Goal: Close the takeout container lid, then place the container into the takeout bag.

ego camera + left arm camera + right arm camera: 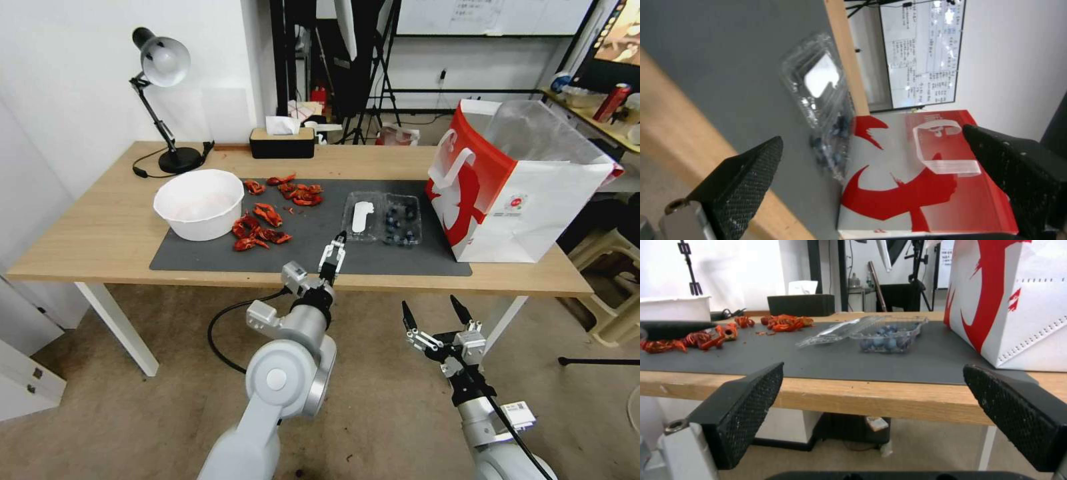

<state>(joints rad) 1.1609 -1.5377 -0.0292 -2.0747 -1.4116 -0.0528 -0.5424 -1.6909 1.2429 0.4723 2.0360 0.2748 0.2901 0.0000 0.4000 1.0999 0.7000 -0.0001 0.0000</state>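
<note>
- The lamp (162, 63) and white bowl (199, 203) are sitting far left on the table (100, 220), well apart from the job and blocking nothing.
- Red shell scraps (261, 227) are lying scattered on the grey mat (313, 257), left of the box and near the side the left arm is reaching from.
- The left gripper (339, 250) is hovering over the mat's near edge, just short of the lid (361, 217), jaws spread wide and holding nothing.
- The takeout container (400, 227) is lying flat and open at mid-mat, lid folded out to its left, blueberries in the right half.
- It is looking light, thin, springy and slick; I'd lift the lid by its outer left edge, then grip the shut box across its short sides, gently.
- The right gripper (433, 317) is waiting low before the table edge, jaws wide, empty.
- The takeout bag (513, 193) is standing just right of the box, its liner (533, 130) sticking up around the mouth and possibly snagging.
</note>
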